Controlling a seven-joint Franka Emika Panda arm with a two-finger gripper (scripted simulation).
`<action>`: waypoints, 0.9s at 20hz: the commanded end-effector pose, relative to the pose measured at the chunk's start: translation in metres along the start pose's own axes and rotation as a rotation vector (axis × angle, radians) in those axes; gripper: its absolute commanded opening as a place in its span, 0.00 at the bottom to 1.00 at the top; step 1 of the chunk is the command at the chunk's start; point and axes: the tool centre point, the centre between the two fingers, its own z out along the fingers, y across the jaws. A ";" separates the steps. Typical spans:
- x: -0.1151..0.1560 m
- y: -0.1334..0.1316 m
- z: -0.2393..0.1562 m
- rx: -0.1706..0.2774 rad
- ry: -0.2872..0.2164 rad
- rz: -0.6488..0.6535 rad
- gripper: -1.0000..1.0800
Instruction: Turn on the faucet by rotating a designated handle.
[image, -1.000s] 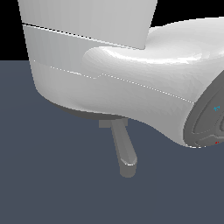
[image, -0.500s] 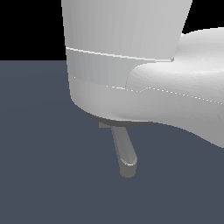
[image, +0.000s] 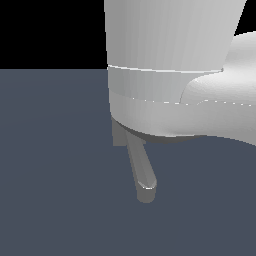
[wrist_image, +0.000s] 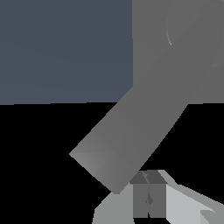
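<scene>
One gripper (wrist_image: 148, 199) at the bottom of the wrist view, only partly in frame, so impossible to tell whether spread or closed. Just above, the faucet's (wrist_image: 175, 52) thick spout (wrist_image: 127, 140), slanting across. In the exterior view, mostly hidden behind the white arm (image: 170, 75), spout poking out below over the dark floor (image: 55, 165).
</scene>
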 end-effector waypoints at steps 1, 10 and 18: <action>0.014 0.005 0.005 -0.019 0.044 -0.003 0.00; 0.036 -0.018 0.005 -0.020 0.053 -0.007 0.00; 0.056 -0.038 0.005 -0.021 0.061 -0.012 0.00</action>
